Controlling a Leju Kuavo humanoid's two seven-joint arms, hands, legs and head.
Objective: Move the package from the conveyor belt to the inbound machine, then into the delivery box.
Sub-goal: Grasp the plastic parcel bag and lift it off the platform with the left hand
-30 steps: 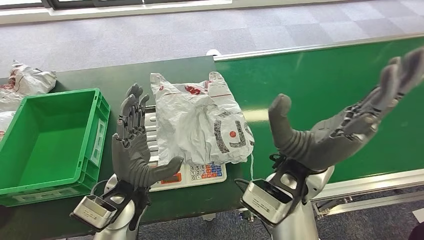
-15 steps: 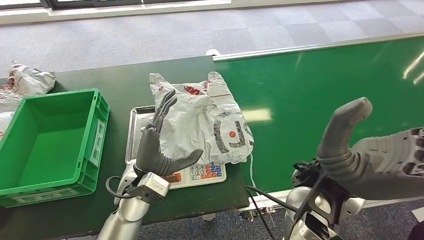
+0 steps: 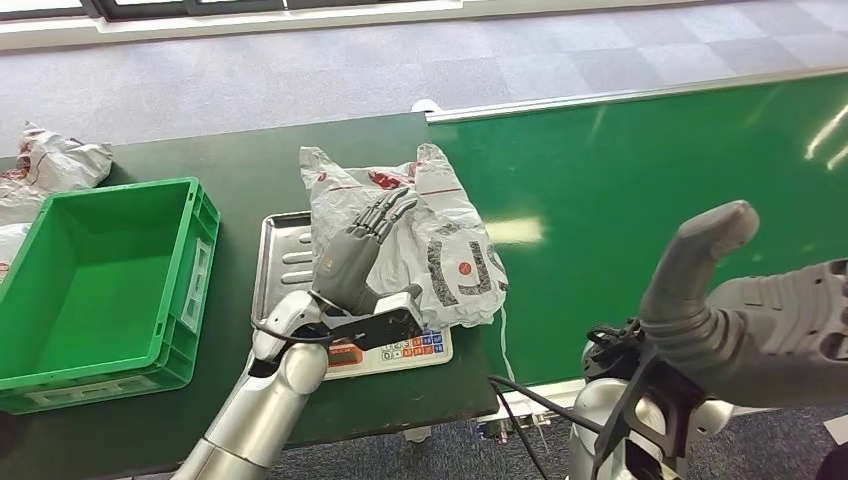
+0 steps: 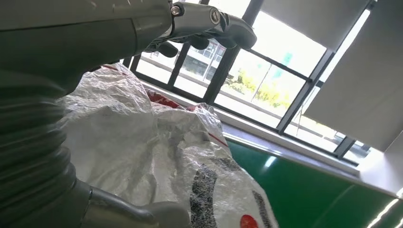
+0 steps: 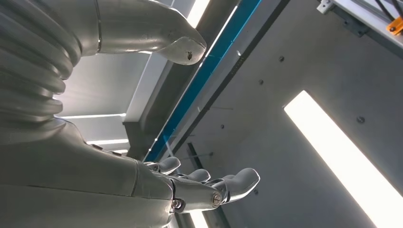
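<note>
Package [image 3: 420, 245]: a crumpled white poly mailer, lying on the inbound machine [image 3: 285, 245], a tray scale with a coloured keypad, beside the green conveyor belt [image 3: 650, 190]. My left hand [image 3: 355, 262] lies over its near-left part with fingers spread and extended; from the head view and the left wrist view I judge it holds nothing yet, and I cannot tell whether the fingers touch the film. My right hand [image 3: 770, 320] is raised palm-up, fingers apart, empty, close to the camera.

Risks as I judge them: the film is slick and slack, so a one-handed pinch may gather only a fold and let the contents sag or slip out on the way to the delivery box [image 3: 95, 280]. The mailer overhangs the scale toward the belt, so a sideways drag could pull it off the tray or shove the scale. The raised right hand blocks part of my view.

Writing: large dark characters and a red dot on the mailer, and red printing near its far edge; I can't read either. The keypad legends are too small.
</note>
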